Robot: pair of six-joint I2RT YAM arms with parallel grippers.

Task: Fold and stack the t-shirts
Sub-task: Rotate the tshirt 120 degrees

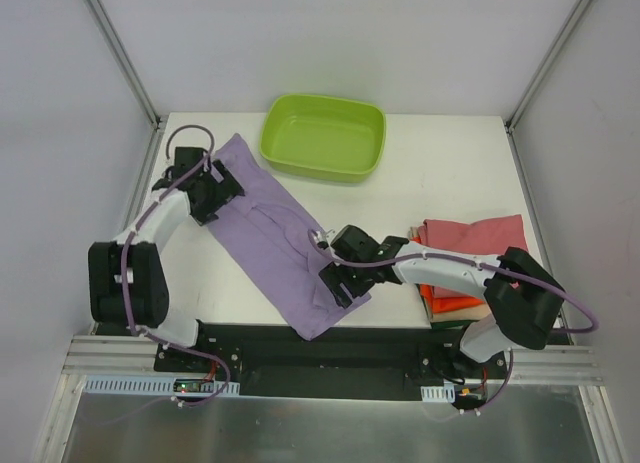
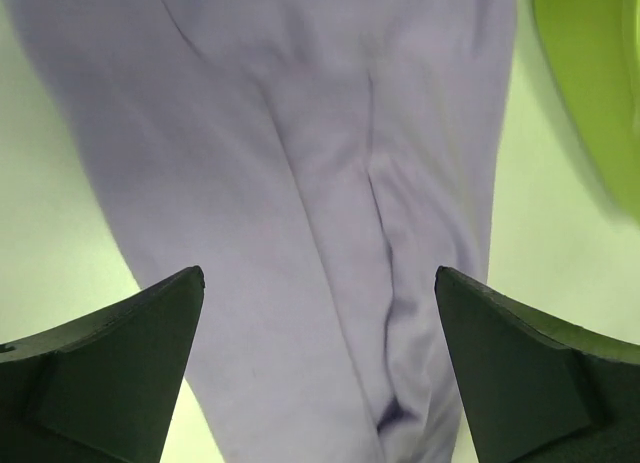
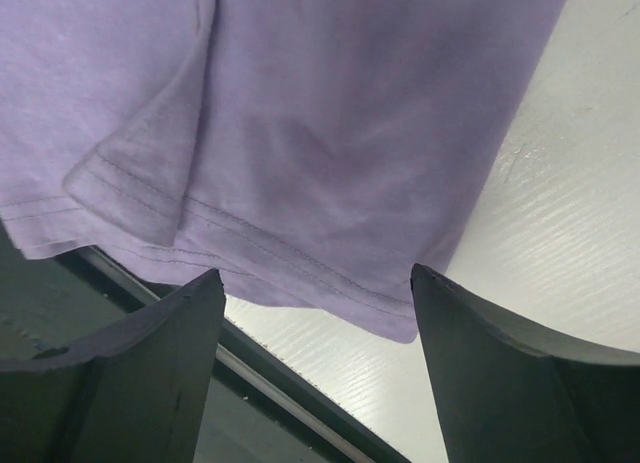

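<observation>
A lilac t-shirt (image 1: 270, 233) lies folded into a long strip, running diagonally from the table's back left to its front edge. My left gripper (image 1: 224, 197) hovers open over the strip's far end, and the cloth (image 2: 300, 183) fills the space between its fingers (image 2: 318, 273). My right gripper (image 1: 337, 287) stands open over the near end. Its fingers (image 3: 315, 271) straddle the stitched hem (image 3: 300, 263) without touching it. At the right, a dusty rose-red t-shirt (image 1: 475, 238) lies folded on an orange one (image 1: 445, 301), partly hidden under my right arm.
A lime-green tub (image 1: 323, 135) stands at the back centre, and its rim (image 2: 590, 83) shows to the right of the left gripper. The table's front edge and a black rail (image 3: 250, 383) run just below the hem. Grey walls close in both sides.
</observation>
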